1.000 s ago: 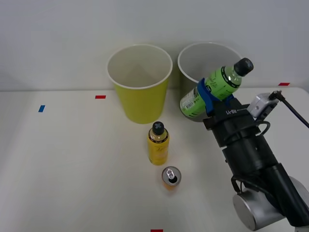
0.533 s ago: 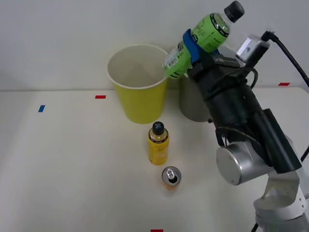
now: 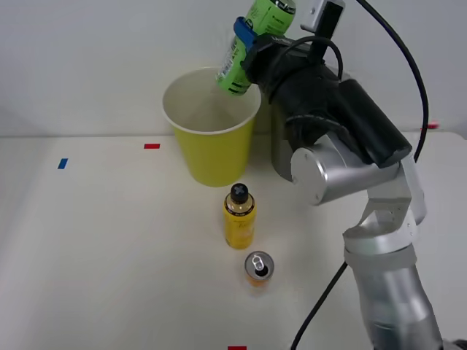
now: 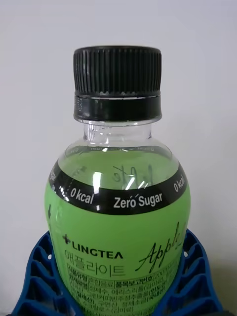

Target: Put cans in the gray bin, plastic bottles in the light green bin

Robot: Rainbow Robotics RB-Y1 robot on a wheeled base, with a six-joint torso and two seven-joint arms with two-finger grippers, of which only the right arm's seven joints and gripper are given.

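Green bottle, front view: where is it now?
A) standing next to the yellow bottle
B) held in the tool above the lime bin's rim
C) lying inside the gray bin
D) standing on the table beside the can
B: the right tool grips the green bottle, tilted, with its lower end over the rim of the light green bin; it is clear of the table.

Plain pale grey wall (image 3: 87,58) behind, bare and evenly lit. Cream-white table (image 3: 109,248) below, meeting the wall at a straight edge. Small tape marks on the tabletop: blue (image 3: 63,163) at 9 o'clock, red (image 3: 152,146) toward 10, red (image 3: 236,348) at 6
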